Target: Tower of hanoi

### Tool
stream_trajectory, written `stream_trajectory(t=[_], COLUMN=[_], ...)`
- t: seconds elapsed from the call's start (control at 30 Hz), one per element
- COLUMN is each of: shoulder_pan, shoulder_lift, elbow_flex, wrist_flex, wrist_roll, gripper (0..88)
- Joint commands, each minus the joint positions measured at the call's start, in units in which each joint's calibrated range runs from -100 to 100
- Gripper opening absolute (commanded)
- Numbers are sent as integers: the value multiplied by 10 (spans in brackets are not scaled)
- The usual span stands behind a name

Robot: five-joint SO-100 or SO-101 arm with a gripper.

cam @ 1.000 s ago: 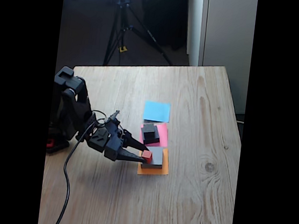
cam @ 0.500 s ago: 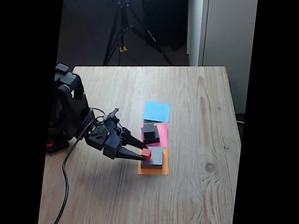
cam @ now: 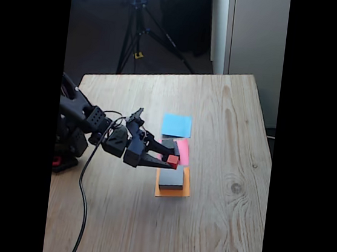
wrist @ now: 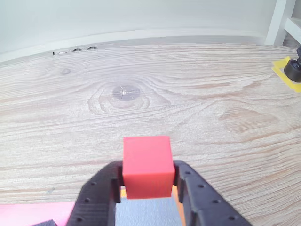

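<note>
So I've got the tiny red plastic-looking cube [wrist: 146,165] pinched between my black two-finger gripper [wrist: 146,181], jaws closed down narrow on its two side faces. In the wrist view it sits bottom centre of the frame, fingers hugging it left and right. In the fixed view it's mid-frame, lifted clear above the flat grey square slab [cam: 171,177], which lies on the orange paper square [cam: 173,191].

Handling-wise, my guess is it's very light and rigid, probably a hard printed block, so no worry about crushing it. The faces look smooth and matte, and with so little surface to press on, it could twist or pop out if I squeeze off-centre. Flat opposite sides, near the middle of the cube, is the place to hold it, and that's roughly where my fingers look to be.

Looks: clean bright red, crisp edges, even-sided, no marks I can make out. The rest of the set is bigger and duller: the grey slab below me, and dark blocks [cam: 169,144] just above it in the frame, on the pink paper square [cam: 183,150], mostly hidden behind my fingers. A blue paper square [cam: 176,125] lies bare further up on the light wooden table [cam: 218,223].
</note>
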Motion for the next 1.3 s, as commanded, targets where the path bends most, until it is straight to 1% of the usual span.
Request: stream_trajectory(t=[0.0, 0.13, 0.2, 0.27, 0.33, 0.43, 0.63, 0.77, 0.87, 0.93, 1.1, 1.27], shoulder_pan=[-9, -18, -27, -37, -49, -69, -105, -125, -135, -140, -144, -145], shoulder_lift=[-91, -116, -121, -122, -123, -123, -123, -128, -135, -149, -209, -253], elbow_flex=[-179, -379, -468, -541, -606, -684, -799, -827, -812, -775, -610, -439], wrist_flex=[318, 621, 745, 841, 923, 1014, 1139, 1185, 1190, 1175, 1074, 935], wrist_roll=[7, 7, 7, 7, 7, 7, 7, 7, 7, 7, 7, 7], gripper=[22, 20, 19, 18, 18, 16, 14, 13, 13, 13, 16, 18])
